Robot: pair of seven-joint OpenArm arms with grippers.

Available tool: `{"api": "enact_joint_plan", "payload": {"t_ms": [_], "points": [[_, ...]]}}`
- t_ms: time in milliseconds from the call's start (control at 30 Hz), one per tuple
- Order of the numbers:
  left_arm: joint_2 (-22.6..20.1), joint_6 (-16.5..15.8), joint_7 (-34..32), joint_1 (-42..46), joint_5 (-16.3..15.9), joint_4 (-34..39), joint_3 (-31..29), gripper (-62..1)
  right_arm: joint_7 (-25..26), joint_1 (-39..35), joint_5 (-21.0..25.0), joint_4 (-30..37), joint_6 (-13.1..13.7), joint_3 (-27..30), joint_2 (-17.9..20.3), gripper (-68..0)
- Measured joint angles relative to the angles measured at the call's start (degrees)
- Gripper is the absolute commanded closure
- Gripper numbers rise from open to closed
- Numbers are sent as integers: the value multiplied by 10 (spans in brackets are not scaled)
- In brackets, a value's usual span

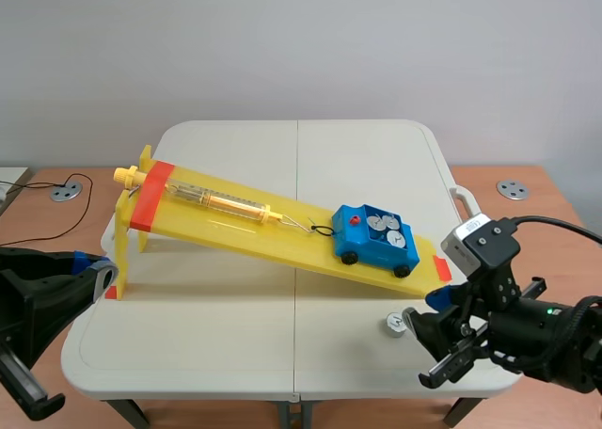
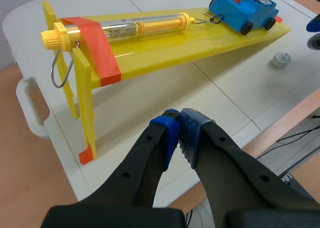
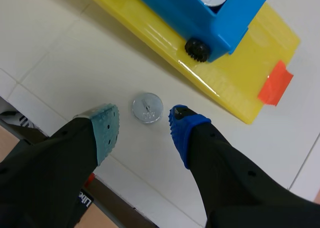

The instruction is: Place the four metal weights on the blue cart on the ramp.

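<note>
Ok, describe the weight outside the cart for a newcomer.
On the white table, find the yellow ramp's low end, where the blue cart sits. The small silver disc weight lies alone on the tabletop there, between the right gripper's open fingers, not inside the cart.

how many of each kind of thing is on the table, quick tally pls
cart: 1
ramp: 1
spring scale: 1
weights: 4 (3 in cart, 1 beside ramp)
total: 7
</note>
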Motion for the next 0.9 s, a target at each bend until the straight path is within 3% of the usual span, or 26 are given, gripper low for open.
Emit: {"api": "enact_joint_plan", "payload": {"t_ms": [267, 633, 900], "points": [[0, 0, 0, 0, 0, 0, 0, -36, 11, 28, -26, -39, -2, -18, -7, -244], [0, 0, 0, 0, 0, 0, 0, -36, 24, 63, -55, -63, -26, -69, -29, -244], [0, 0, 0, 0, 0, 0, 0, -36, 25, 63, -62, -75, -67, -81, -38, -244]]}}
